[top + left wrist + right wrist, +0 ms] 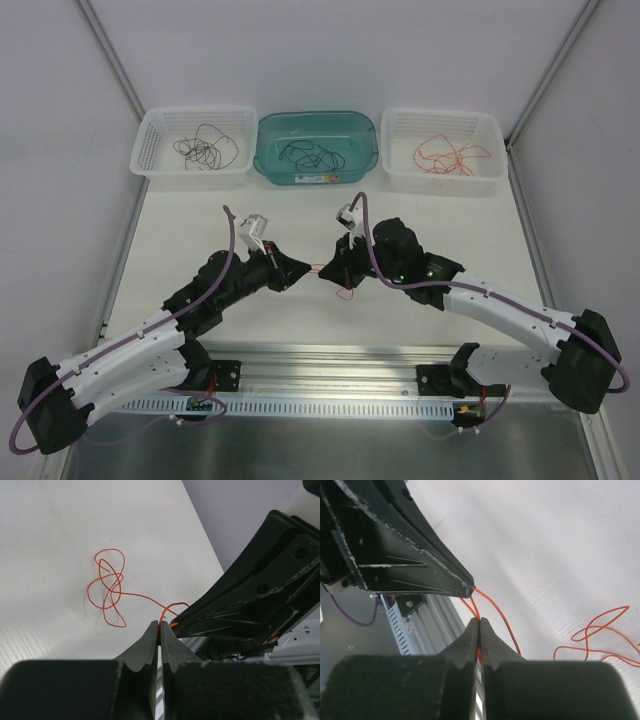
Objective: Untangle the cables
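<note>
A red wire (107,587) is pinched btwn the left gripper (160,626) & right gripper (479,621), both clamped fully shut on it w/ tips almost touching (prob. so the strand can be drawn apart); its loose knot is seen hanging above the table (50,530) just beside.

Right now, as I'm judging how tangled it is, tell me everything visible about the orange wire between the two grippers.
The orange wire is hair-thin, flexible and looks plastic-coated. One part is pinched by the shut left gripper and, close beside it, by the shut right gripper. From there a strand runs to a small knot of several crossing loops hanging above the white table. No other wire is mixed into it.
</note>
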`<state>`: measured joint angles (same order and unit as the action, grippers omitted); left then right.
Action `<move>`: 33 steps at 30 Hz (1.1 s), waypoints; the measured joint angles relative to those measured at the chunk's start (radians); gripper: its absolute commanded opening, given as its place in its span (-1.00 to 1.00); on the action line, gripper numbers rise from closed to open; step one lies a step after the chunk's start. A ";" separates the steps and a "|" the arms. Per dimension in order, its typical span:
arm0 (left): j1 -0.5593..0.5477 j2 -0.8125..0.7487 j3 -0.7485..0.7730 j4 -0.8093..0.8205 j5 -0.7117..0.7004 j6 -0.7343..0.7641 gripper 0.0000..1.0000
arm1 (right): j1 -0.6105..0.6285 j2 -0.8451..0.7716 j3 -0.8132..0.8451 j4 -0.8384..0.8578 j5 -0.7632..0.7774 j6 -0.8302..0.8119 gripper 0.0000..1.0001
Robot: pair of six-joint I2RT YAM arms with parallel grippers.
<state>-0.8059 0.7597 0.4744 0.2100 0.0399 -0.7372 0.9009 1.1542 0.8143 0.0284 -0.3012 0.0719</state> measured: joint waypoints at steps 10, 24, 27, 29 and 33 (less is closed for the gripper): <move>0.002 -0.069 -0.034 0.006 -0.024 0.089 -1.00 | -0.003 0.032 0.034 -0.113 0.052 0.086 -0.51; 0.002 -0.029 -0.032 0.060 -0.002 0.154 -1.00 | -0.013 -0.011 0.044 -0.282 0.183 0.099 -0.18; 0.002 -0.029 -0.024 0.051 -0.008 0.153 -1.00 | -0.013 -0.061 0.016 -0.269 0.203 0.074 0.11; 0.002 -0.029 -0.018 0.042 -0.023 0.151 -1.00 | -0.013 -0.071 -0.010 -0.251 0.221 0.057 0.34; 0.002 -0.024 -0.016 0.026 -0.056 0.142 -1.00 | -0.016 -0.035 -0.044 -0.256 0.291 0.054 0.78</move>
<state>-0.8036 0.7361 0.4580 0.2356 -0.0166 -0.5953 0.8848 1.1194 0.7704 -0.2272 -0.0101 0.1257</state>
